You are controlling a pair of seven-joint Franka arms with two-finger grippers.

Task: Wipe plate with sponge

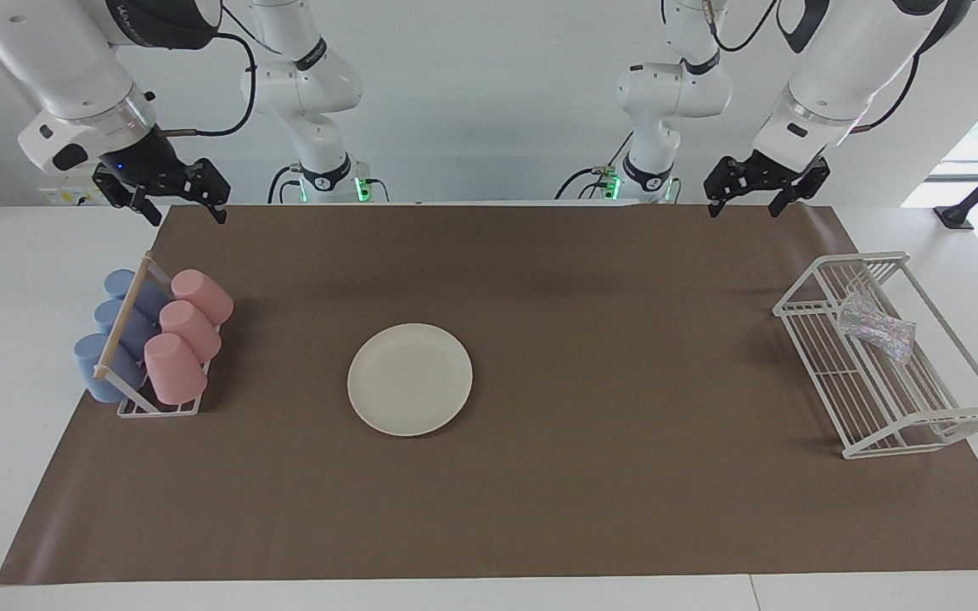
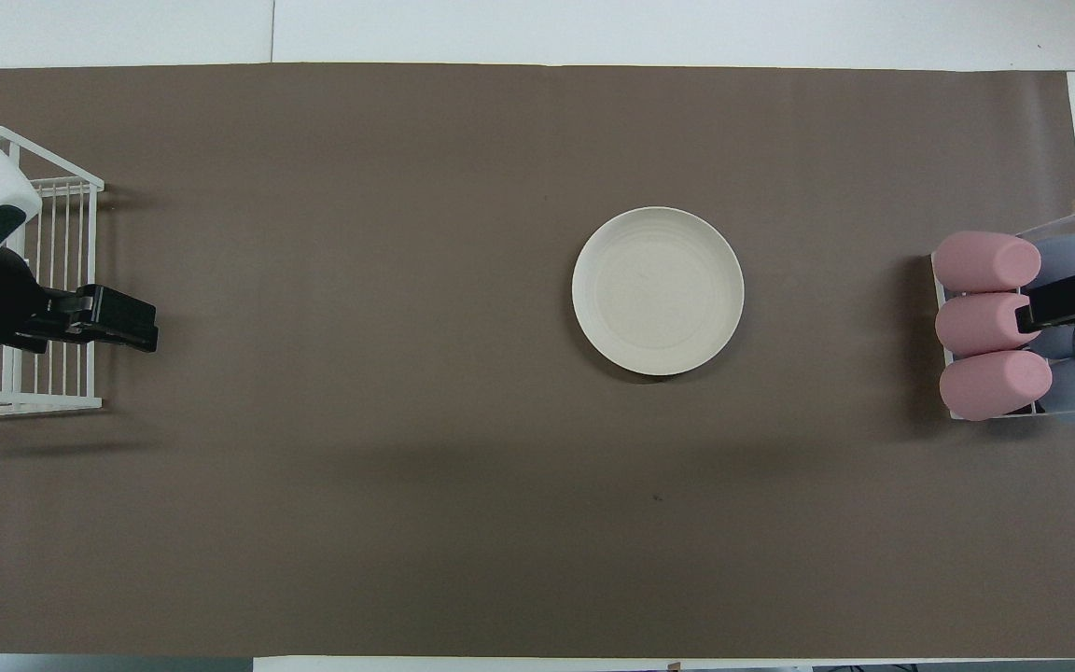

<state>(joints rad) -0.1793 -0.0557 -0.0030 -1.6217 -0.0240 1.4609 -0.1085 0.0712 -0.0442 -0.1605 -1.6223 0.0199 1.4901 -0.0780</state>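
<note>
The cream-white plate (image 1: 410,379) (image 2: 658,290) lies flat on the brown mat, bare, near the table's middle. The silvery sponge (image 1: 877,328) rests in the white wire rack (image 1: 858,258) at the left arm's end; in the overhead view the left hand covers it. My left gripper (image 1: 742,210) (image 2: 127,322) hangs open and empty high in the air over the wire rack's end of the table. My right gripper (image 1: 188,217) (image 2: 1051,308) waits open and empty above the cup rack's end of the table.
A small rack of pink cups (image 1: 189,328) (image 2: 985,322) and blue cups (image 1: 120,335) stands at the right arm's end. The wire rack (image 2: 24,404) stands at the mat's edge at the left arm's end. Bare brown mat (image 1: 625,382) surrounds the plate.
</note>
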